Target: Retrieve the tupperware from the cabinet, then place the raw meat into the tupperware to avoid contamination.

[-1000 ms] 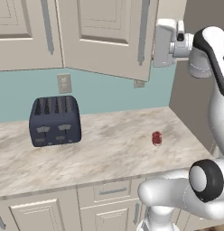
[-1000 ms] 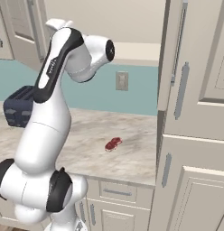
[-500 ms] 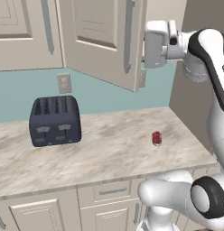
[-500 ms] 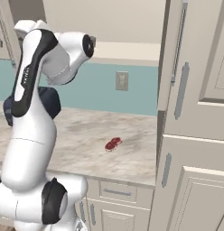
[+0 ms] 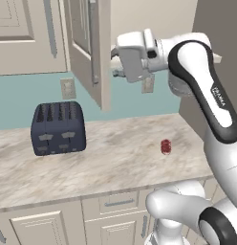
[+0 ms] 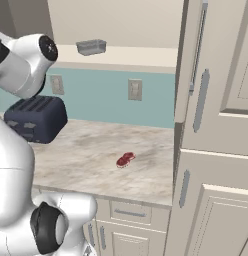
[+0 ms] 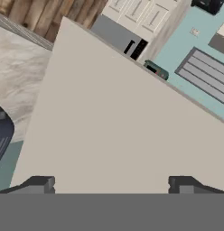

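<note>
cabinet (image 5: 87, 48) door has swung wider, claw (image 7: 109, 182) apparently open behind it.

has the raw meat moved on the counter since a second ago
No. The raw meat lies on the same patch of counter, still right of the toaster about midway back.

Tupperware (image 6: 91, 47) on cabinet (image 6: 146, 55) shelf, seemingly.

- Marbled beige stone counter (image 5: 111, 158): a dark blue four-slot toaster (image 5: 58, 128) sits at its left; a tiny red raw meat chunk (image 5: 165, 147) lies well apart, right.
- Plain beige cabinet shelf (image 6: 131, 54): a small grey rectangular tupperware tub (image 6: 91, 47) rests on it.
</note>
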